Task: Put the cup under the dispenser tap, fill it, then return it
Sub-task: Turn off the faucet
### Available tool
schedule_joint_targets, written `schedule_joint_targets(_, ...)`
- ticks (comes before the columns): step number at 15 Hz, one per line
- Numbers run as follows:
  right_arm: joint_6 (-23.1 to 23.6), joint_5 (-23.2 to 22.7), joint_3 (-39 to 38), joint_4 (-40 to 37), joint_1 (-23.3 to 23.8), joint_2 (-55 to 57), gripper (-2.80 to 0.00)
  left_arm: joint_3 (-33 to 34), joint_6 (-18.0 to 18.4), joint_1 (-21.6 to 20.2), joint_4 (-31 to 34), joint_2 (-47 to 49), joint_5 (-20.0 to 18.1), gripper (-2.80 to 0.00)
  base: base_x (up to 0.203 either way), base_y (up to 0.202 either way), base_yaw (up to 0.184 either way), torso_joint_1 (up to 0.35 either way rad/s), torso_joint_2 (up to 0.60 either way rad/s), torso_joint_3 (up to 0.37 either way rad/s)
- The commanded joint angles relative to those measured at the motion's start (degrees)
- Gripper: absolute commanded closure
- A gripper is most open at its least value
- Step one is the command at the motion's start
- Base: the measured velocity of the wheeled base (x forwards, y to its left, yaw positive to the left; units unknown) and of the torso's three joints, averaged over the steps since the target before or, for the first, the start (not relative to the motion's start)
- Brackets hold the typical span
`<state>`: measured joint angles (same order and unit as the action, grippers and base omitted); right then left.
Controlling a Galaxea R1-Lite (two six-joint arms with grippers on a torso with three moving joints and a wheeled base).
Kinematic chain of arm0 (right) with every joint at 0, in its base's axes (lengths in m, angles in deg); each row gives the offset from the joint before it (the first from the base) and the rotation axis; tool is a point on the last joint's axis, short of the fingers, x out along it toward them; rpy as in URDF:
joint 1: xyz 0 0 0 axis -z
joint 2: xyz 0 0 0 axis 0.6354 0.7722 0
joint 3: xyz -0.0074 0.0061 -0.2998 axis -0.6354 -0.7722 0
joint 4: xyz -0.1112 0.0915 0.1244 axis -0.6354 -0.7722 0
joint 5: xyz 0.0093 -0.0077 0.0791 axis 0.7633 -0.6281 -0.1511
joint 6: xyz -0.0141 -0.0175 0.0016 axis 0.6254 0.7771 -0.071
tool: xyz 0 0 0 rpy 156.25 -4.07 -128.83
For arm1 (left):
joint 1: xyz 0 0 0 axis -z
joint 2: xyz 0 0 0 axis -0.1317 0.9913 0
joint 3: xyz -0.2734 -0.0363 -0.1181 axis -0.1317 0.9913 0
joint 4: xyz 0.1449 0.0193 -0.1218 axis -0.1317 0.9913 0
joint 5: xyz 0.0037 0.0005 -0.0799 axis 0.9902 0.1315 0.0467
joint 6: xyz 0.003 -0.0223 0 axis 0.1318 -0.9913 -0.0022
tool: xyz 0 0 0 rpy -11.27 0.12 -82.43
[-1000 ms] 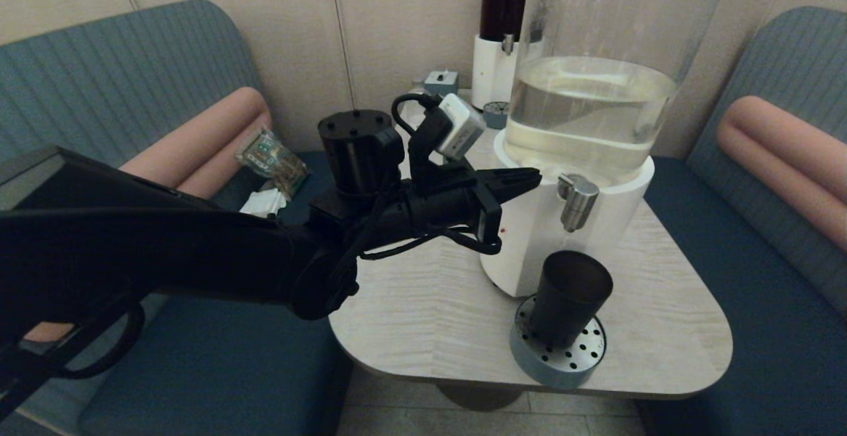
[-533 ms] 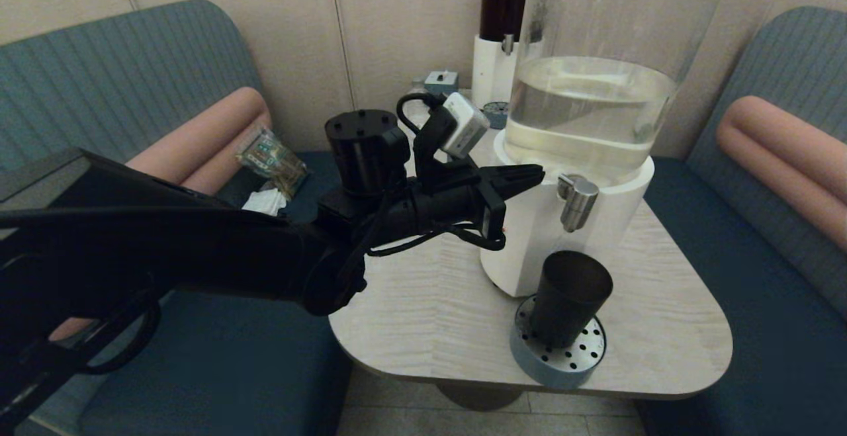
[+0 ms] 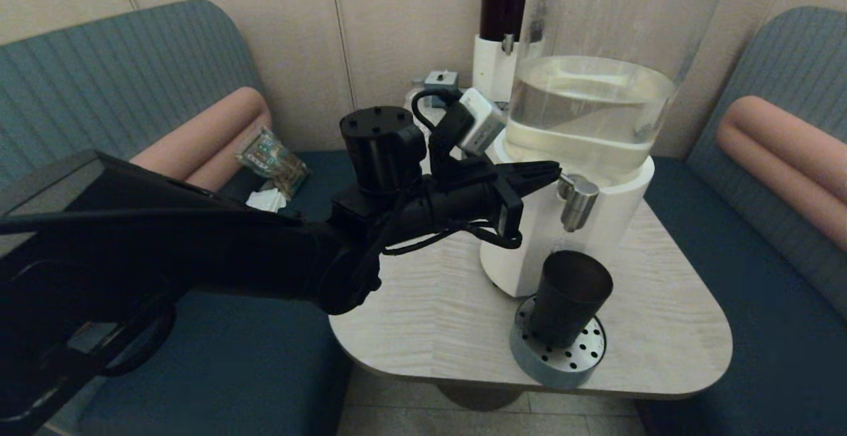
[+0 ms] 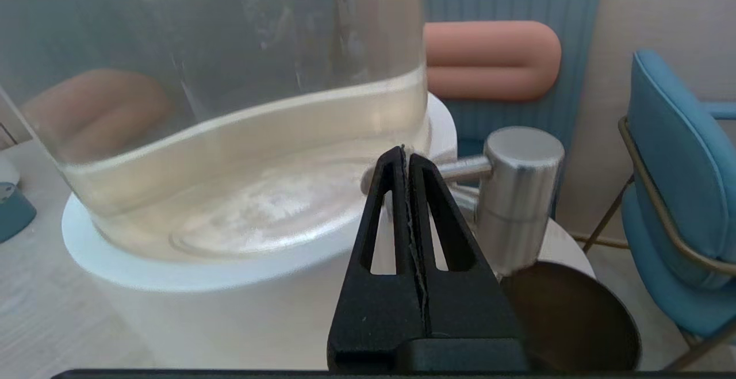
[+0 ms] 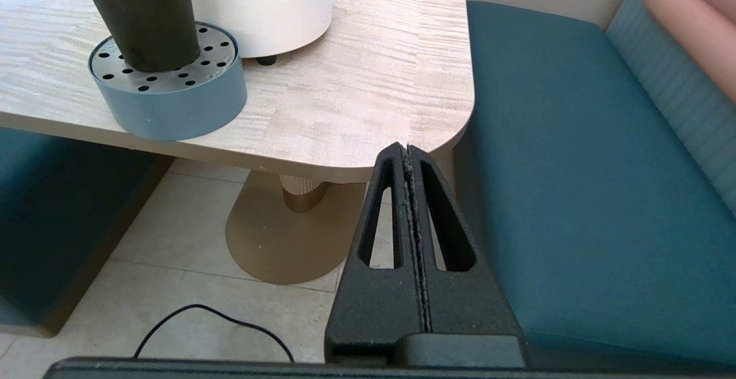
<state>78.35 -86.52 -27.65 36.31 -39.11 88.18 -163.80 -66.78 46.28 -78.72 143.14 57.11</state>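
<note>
Cup (image 3: 564, 298) first: we see the dark tumbler standing upright on a round perforated drip tray (image 3: 559, 356) near the front edge of the tabletop (image 3: 430, 317), directly below the dispenser tap (image 3: 577, 199). Our left gripper (image 3: 552, 171) hovers level beside that tap, jaws pressed together, empty. Behind stands the clear tank (image 3: 595, 92) of pale liquid. Our right gripper (image 5: 407, 152) is parked out in front of the tabletop's edge, jaws also pressed together.
</note>
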Motion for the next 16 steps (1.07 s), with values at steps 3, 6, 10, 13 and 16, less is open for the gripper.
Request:
schedule_joint_targets(3,0.04,-0.06,-0.62,0.05,0.01,0.09,0.00,-2.03,0.04,1.31,0.41,1.10,0.55,0.00,0.000,0.000,0.000,0.000,0.00,0.000)
schedule_joint_targets(6,0.04,-0.06,-0.63,0.05,0.01,0.09,0.00,-3.24,0.04,2.32,0.65,2.04,0.86,0.00,0.000,0.000,0.000,0.000,0.00,0.000)
schedule_joint_targets(10,0.04,-0.05,-0.62,0.05,0.02,0.09,0.00,-6.09,0.04,3.25,1.46,3.41,1.30,0.00,0.000,0.000,0.000,0.000,0.00,0.000)
schedule_joint_targets(13,0.04,-0.04,-0.70,0.05,0.09,0.09,0.00,-8.84,0.13,3.47,1.74,4.92,1.31,0.00,0.000,0.000,0.000,0.000,0.00,0.000)
schedule_joint_targets(16,0.04,-0.06,-0.64,0.03,0.03,0.09,0.00,-8.92,0.24,3.13,1.39,3.65,1.31,0.00,0.000,0.000,0.000,0.000,0.00,0.000)
